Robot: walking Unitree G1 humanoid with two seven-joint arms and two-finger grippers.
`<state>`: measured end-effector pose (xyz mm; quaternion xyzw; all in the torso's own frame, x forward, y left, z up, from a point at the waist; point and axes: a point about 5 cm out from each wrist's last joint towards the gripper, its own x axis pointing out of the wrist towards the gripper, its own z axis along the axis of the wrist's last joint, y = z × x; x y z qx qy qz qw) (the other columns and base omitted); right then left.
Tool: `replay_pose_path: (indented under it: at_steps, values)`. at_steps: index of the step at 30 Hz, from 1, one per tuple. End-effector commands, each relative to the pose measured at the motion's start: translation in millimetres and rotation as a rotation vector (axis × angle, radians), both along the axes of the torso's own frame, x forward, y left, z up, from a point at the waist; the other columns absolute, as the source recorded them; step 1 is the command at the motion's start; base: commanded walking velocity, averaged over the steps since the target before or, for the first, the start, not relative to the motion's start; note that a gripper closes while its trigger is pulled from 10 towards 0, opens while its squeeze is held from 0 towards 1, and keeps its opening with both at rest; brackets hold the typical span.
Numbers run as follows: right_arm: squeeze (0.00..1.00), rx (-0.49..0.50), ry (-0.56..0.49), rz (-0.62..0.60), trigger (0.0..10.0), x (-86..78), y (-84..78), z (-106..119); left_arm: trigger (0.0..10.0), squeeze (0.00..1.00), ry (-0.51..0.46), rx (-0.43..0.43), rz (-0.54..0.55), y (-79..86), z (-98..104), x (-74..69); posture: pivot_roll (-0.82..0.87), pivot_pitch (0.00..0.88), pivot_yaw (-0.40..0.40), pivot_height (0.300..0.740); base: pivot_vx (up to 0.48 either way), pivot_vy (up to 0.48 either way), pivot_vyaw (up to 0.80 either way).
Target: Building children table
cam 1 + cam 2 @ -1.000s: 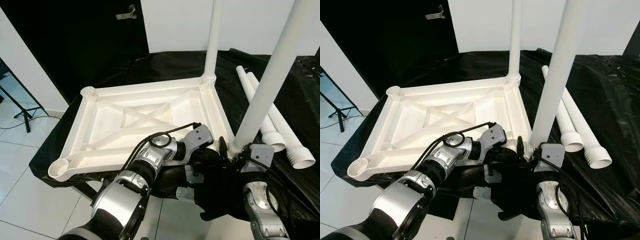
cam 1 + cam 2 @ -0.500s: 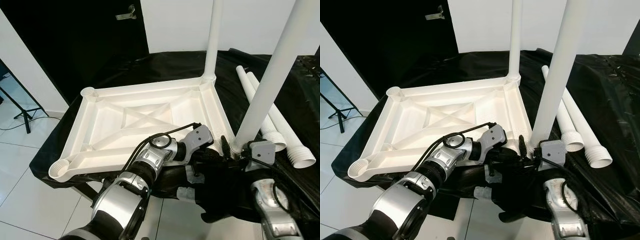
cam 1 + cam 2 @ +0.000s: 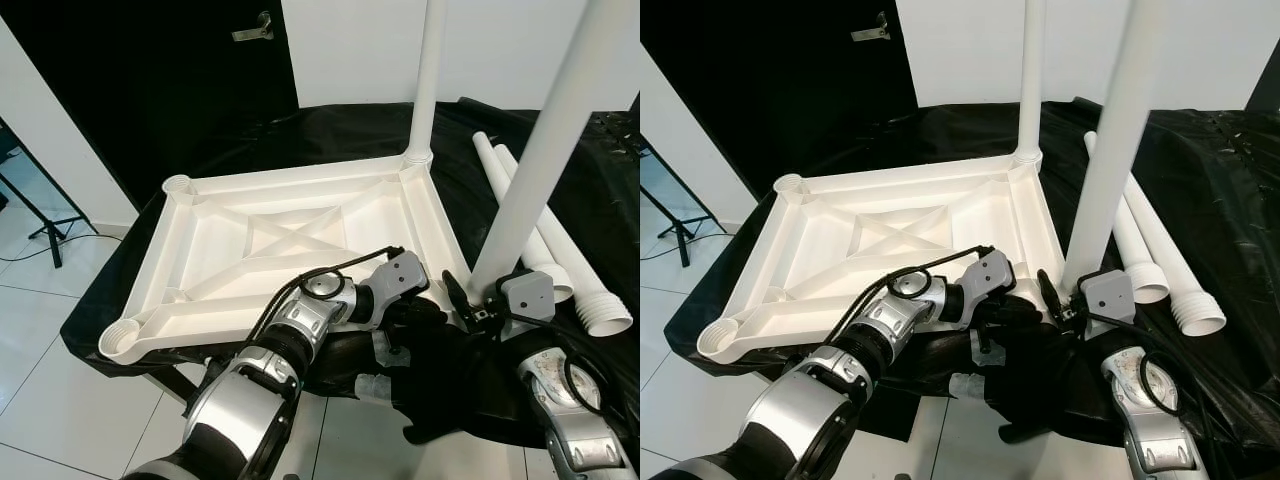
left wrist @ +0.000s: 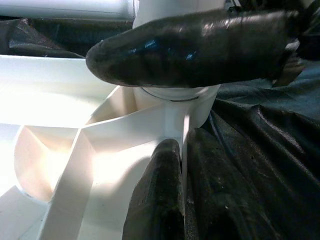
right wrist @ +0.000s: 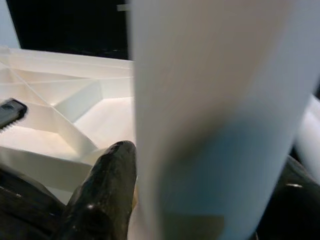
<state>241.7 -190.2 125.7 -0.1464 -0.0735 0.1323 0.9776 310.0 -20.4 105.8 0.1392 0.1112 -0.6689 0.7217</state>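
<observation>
Right hand [image 3: 470, 300] pinches stiff, light, slick leg [image 3: 540, 160] low; left hand [image 4: 170, 115] pinches tray frame [image 3: 200, 250] corner at near tabletop edge

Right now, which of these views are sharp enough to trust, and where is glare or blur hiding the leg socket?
Both eye views are sharp and evenly lit. In the left wrist view the tabletop is blown out white, and the near finger carries glare. In the right wrist view the leg is a close, soft blur, hiding its socket.
</observation>
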Motion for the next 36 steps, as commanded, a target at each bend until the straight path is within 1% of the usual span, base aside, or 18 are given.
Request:
replay_pose_path:
  at_steps: [1, 3, 5, 7, 8, 9, 10, 11, 13, 17, 19, 23, 25, 29, 32, 33, 35, 36]
  values:
    - [0.00, -0.010, 0.099, 0.045, 0.0, -3.6, 1.8, -11, 10.0, 0.00, 0.150, 0.108, 0.011, 13.2, -37, -14.8, 0.05, 0.000, 0.086, 0.740, 0.000, 0.000, 0.00]
    - [0.00, 0.015, 0.144, 0.059, 0.0, -4.6, 1.6, -14, 10.0, 0.00, 0.148, 0.108, 0.012, 13.4, -37, -14.4, 0.05, 0.000, 0.086, 0.740, 0.000, 0.000, 0.00]
    - [0.00, 0.028, 0.160, 0.062, 0.0, -5.0, 1.6, -14, 10.0, 0.00, 0.148, 0.107, 0.012, 13.4, -36, -14.3, 0.05, 0.000, 0.086, 0.740, 0.000, 0.000, 0.00]
    - [0.00, 0.086, 0.180, 0.040, 0.0, -5.2, 2.9, -14, 10.0, 0.00, 0.145, 0.108, 0.012, 13.5, -36, -14.2, 0.05, 0.000, 0.086, 0.740, 0.000, 0.000, 0.00]
    - [0.00, 0.123, 0.177, 0.028, 0.0, -6.0, 7.3, -13, 10.0, 0.00, 0.144, 0.108, 0.011, 13.6, -36, -14.1, 0.05, 0.000, 0.086, 0.740, 0.000, 0.000, 0.00]
    - [0.00, 0.123, 0.177, 0.028, 0.0, -6.0, 7.3, -13, 10.0, 0.00, 0.144, 0.108, 0.011, 13.6, -36, -14.1, 0.05, 0.000, 0.086, 0.740, 0.000, 0.000, 0.00]
    - [0.00, 0.175, 0.171, 0.011, 0.0, -7.6, 13.7, -12, 10.0, 0.00, 0.144, 0.108, 0.012, 13.6, -36, -13.8, 0.05, 0.000, 0.084, 0.740, 0.000, 0.000, 0.00]
    - [0.00, 0.198, 0.175, 0.003, 0.0, -8.9, 17.2, -14, 10.0, 0.00, 0.143, 0.109, 0.012, 13.7, -36, -13.8, 0.05, 0.000, 0.083, 0.740, 0.000, 0.000, 0.00]
    - [0.00, 0.211, 0.178, -0.002, 0.0, -9.7, 19.0, -15, 10.0, 0.00, 0.143, 0.109, 0.012, 13.7, -36, -13.7, 0.05, 0.000, 0.083, 0.740, 0.000, 0.000, 0.00]
    - [0.00, 0.235, 0.227, 0.013, 0.0, -17.9, 28.6, -22, 10.0, 0.00, 0.141, 0.112, 0.015, 14.7, -36, -13.4, 0.06, 0.000, 0.083, 0.740, 0.000, 0.000, 0.00]
    - [0.00, 0.248, 0.240, -0.007, 0.0, -19.0, 26.3, -24, 10.0, 0.00, 0.142, 0.111, 0.015, 15.4, -36, -13.3, 0.07, 0.000, 0.083, 0.740, 0.000, 0.000, 0.00]
    - [0.00, 0.308, 0.269, -0.106, 0.0, -21.9, 12.4, -28, 10.0, 0.00, 0.147, 0.117, 0.021, 18.6, -39, -14.0, 0.07, 0.000, 0.085, 0.740, 0.000, 0.000, 0.00]
    - [0.00, 0.308, 0.270, -0.109, 0.0, -22.0, 12.3, -28, 10.0, 0.00, 0.147, 0.117, 0.021, 18.7, -39, -14.1, 0.07, 0.000, 0.085, 0.740, 0.000, 0.000, 0.00]
    - [0.00, 0.371, 0.320, -0.171, 0.0, -27.5, 10.0, -36, 10.0, 0.00, 0.147, 0.118, 0.020, 17.6, -39, -14.4, 0.06, 0.000, 0.085, 0.740, 0.000, 0.000, 0.00]
    - [0.00, 0.373, 0.339, -0.185, 0.0, -28.5, 8.9, -37, 10.0, 0.00, 0.149, 0.115, 0.022, 16.7, -38, -14.2, 0.06, 0.000, 0.083, 0.740, 0.000, 0.000, 0.00]
    - [0.00, 0.367, 0.370, -0.182, 0.0, -28.7, 8.7, -38, 10.0, 0.00, 0.149, 0.115, 0.023, 16.5, -38, -14.3, 0.06, 0.000, 0.083, 0.740, 0.000, 0.000, 0.00]
    - [0.00, 0.367, 0.370, -0.182, 0.0, -28.7, 8.7, -38, 10.0, 0.00, 0.149, 0.115, 0.023, 16.5, -38, -14.3, 0.06, 0.000, 0.083, 0.740, 0.000, 0.000, 0.00]
    - [0.00, 0.355, 0.400, -0.171, 0.0, -28.8, 8.9, -40, 10.0, 0.00, 0.149, 0.116, 0.023, 16.4, -38, -14.4, 0.06, 0.000, 0.083, 0.740, 0.000, 0.000, 0.00]
